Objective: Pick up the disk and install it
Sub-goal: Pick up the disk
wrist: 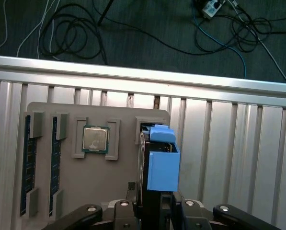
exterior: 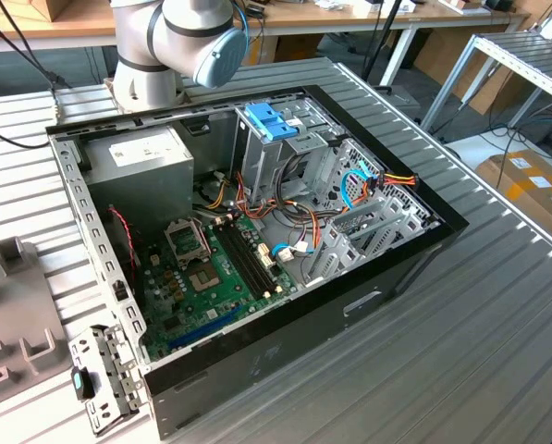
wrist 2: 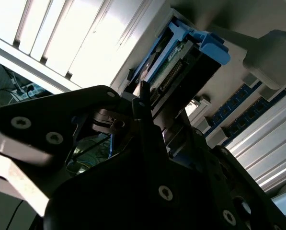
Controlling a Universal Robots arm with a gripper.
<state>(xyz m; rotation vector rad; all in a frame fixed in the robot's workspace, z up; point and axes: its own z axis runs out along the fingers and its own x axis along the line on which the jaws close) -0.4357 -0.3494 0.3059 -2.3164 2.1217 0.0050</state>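
What the end effector (wrist: pixel 154 213) holds: the disk (wrist: pixel 143 177), clamped edge-on, with one finger pressed to each flat side in the first wrist view.
Disk: a dark slab wearing a blue bracket (wrist: pixel 163 168). It runs straight out from the end effector, with its near end in the grip and its far end at a slot of the tray (wrist: pixel 123 112). Whether that far end is clear of the slot cannot be told.
Step in hand: judged to be the pick-up.
Doing it well: the pull is best kept in line with the slot, without tilt, so the disk does not catch on the slot walls. The grip should bear on the metal body, since the plastic bracket may flex.
Tray: a grey holder lying on the worktop (wrist: pixel 229 158). It also carries a chip (wrist: pixel 95 139) and memory sticks (wrist: pixel 28 167) beside the disk's slot.
Computer case (exterior: pixel 442 222): open on the worktop in the exterior view, with the tray at that view's left.
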